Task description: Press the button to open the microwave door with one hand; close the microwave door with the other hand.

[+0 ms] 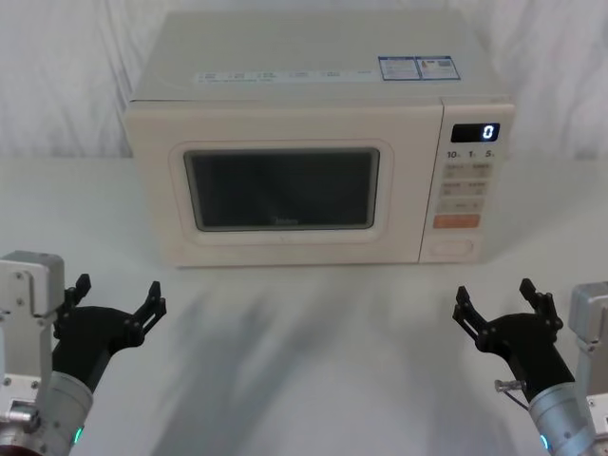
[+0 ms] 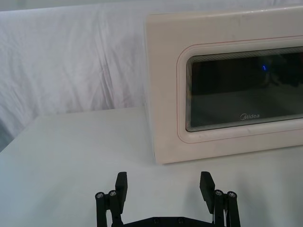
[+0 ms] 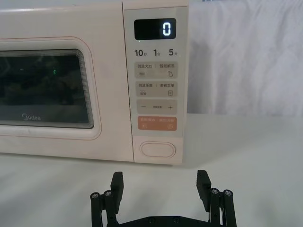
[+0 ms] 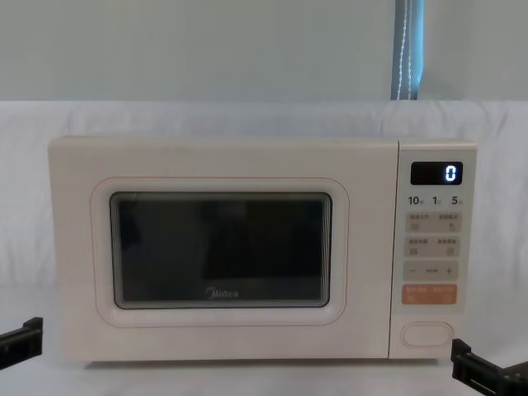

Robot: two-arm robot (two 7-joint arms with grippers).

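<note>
The microwave door (image 1: 283, 187) is seen closed, flush with the front; the button (image 1: 449, 249) is set at the panel's foot, under the orange key (image 1: 456, 221). The left hand (image 1: 116, 299) and right hand (image 1: 494, 304) are held spread above the bench (image 1: 304, 361), well apart from the oven.

The cream microwave door (image 1: 283, 185) sits left of the wide cream rounded button (image 1: 449, 249), on the white tabletop (image 1: 304, 342); both tools lie nearer.

Bright, even light, soft shadows streaking the table (image 1: 304, 361) – faint window (image 2: 246, 90) glare, sharp focus
</note>
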